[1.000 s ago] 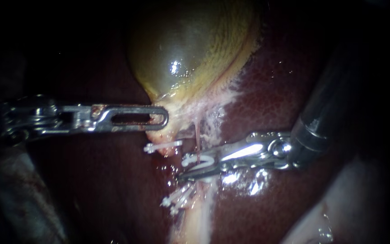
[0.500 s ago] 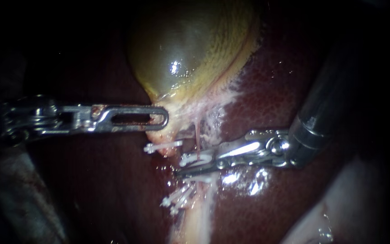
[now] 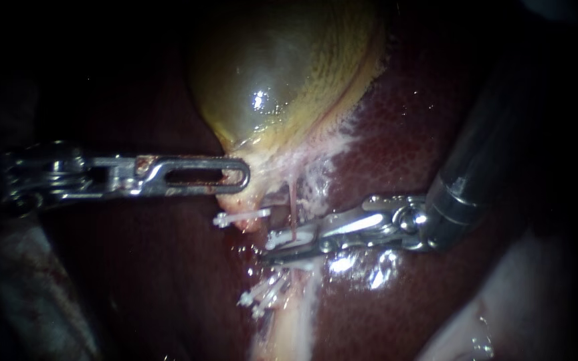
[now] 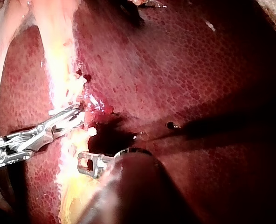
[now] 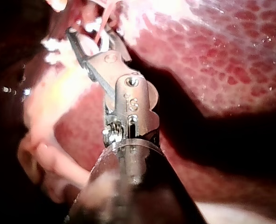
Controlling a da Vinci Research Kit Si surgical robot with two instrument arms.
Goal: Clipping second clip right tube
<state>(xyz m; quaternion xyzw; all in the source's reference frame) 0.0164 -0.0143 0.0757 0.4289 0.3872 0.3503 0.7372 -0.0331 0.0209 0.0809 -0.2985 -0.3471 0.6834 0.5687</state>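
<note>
Dark red liver (image 3: pixel 396 134) forms the background, and the yellow-green gallbladder (image 3: pixel 282 73) is seen lying upon it. The gallbladder's neck is pinched by the left instrument (image 3: pixel 239 178). Between the nearly closed jaws of the right instrument (image 3: pixel 282 244) a white clip (image 3: pixel 289 235) is gripped, set around the thin right tube (image 3: pixel 292 200) just below that neck.

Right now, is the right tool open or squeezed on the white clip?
Squeezed on it: the right tool grips the white clip from both sides, around the thin tube.

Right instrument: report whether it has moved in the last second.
Yes. The right instrument edged left toward the stationary left instrument, its tool narrowing on the white clip.
</note>
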